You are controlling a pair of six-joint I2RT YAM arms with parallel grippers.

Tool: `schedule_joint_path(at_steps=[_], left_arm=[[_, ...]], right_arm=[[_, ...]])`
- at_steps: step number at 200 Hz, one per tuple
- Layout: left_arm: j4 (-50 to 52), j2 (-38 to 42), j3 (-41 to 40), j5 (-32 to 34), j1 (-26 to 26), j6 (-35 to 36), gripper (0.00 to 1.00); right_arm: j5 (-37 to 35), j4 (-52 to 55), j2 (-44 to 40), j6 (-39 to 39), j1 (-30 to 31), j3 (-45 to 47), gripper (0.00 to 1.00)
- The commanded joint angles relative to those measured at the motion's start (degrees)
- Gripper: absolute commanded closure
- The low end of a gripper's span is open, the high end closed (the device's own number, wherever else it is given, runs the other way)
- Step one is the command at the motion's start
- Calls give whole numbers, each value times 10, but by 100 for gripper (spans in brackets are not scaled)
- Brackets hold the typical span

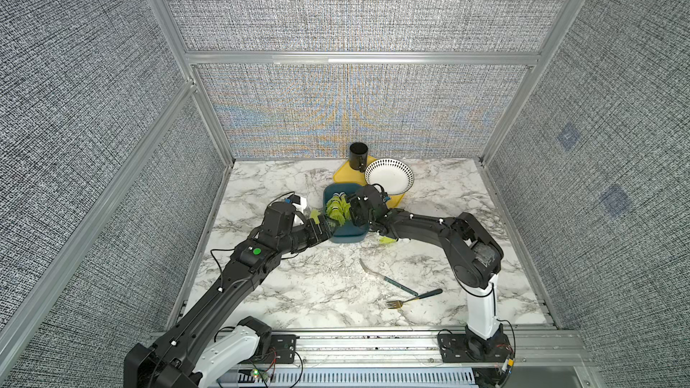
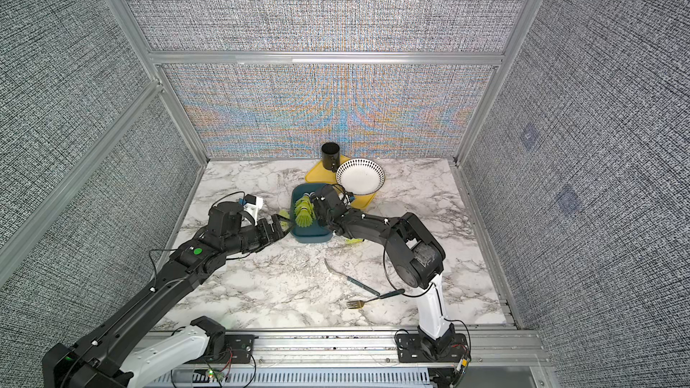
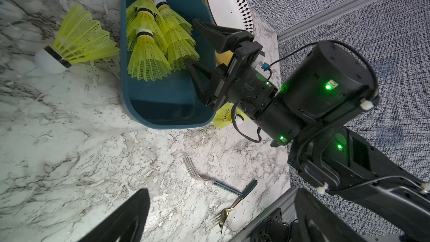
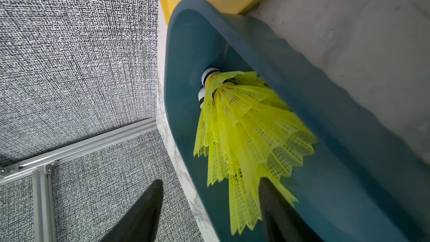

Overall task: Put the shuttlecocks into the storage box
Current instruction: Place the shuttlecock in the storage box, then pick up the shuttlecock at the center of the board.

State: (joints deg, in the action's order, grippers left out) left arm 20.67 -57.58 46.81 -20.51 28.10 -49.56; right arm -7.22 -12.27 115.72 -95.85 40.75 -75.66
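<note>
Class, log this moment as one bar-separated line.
left gripper: open, near loose shuttlecock | right gripper: open over storage box | stacked shuttlecocks: in box | another shuttlecock: on table

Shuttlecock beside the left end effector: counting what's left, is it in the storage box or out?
Out. The shuttlecock lies on its side on the marble table, outside the wall of the storage box.
</note>
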Motion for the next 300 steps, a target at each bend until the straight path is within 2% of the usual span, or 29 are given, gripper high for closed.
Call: schedule_joint_path(at_steps=[1,68,96,109,122,156,170,207,243,263,300], left_arm=[[-8,-4,5,-1,0,3,0],[-9,-10,8,5,-1,0,0],[-6,-6,6,10,0,-1,0],[-5,-5,5,9,-1,-1,0],[-5,-8,7,3,-1,4,0],[1,-32,21,-40,1,25,0],[-1,-42,23,-48,1,24,0],[-6,-79,38,-58,12,30,0],[-11,-155,71,-53,53,34,0],[-23,-203,101,-46,83,32,0],[-42,-304,167,-42,125,20,0]], right_arm=[[5,26,-7,2,0,-6,26],[26,91,-41,9,-1,-9,23],[27,132,-63,42,-2,-21,20],[30,161,-75,70,-4,-35,14],[35,195,-88,113,-6,-50,2],[89,361,-91,266,-35,-138,1],[112,413,-103,322,-49,-146,1],[139,452,-199,468,-82,-74,1],[168,519,-267,570,-138,-9,1],[175,549,-299,604,-167,29,1],[194,564,-381,618,-231,112,1]])
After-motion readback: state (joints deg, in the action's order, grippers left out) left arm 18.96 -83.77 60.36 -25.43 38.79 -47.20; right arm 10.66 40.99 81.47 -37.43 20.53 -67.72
